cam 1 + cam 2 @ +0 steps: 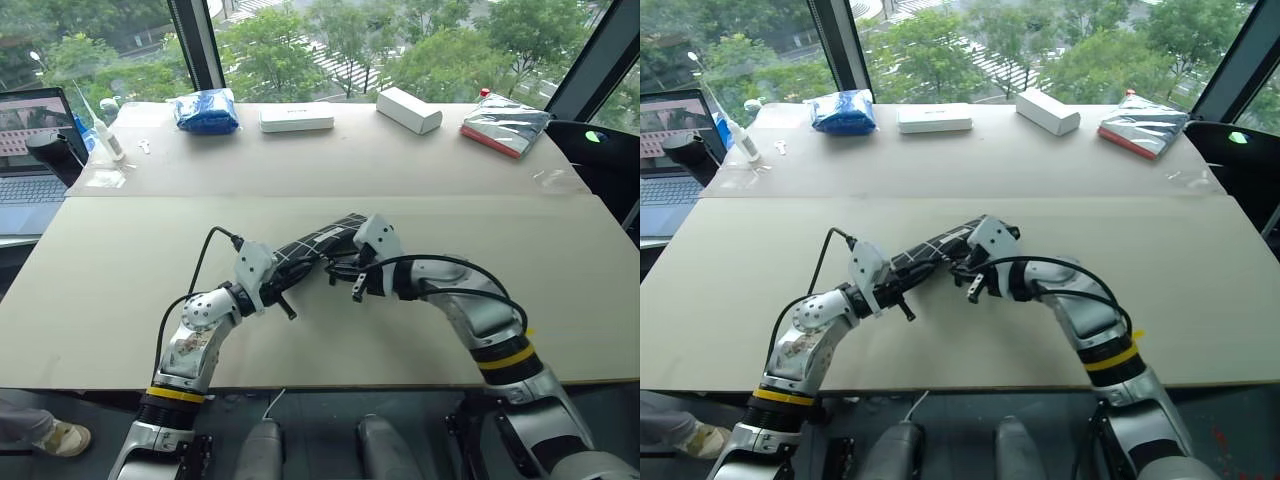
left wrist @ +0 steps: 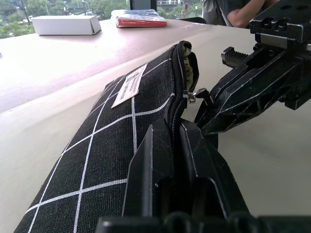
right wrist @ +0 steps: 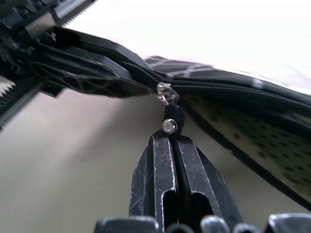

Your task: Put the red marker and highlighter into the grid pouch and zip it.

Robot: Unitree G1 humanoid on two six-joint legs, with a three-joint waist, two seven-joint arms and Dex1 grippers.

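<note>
Two grippers meet at the pouch (image 1: 318, 243), which lies mid-table (image 1: 120, 250). Left gripper (image 2: 176, 133) fingers clamped on pouch's zipper edge. Right gripper (image 3: 171, 138) fingers pinched on the zipper pull (image 3: 170, 125); the pouch mouth is partly open.

Laptop (image 1: 30, 150), blue bundle (image 1: 206, 111), 2 white boxes (image 1: 296, 118), silver packet (image 1: 506, 126) on table (image 1: 120, 270)

grid pouch (image 1: 318, 246) mid-table (image 1: 120, 260) between both end effectors, left end effector (image 1: 283, 290) left, right end effector (image 1: 345, 268) right
</note>
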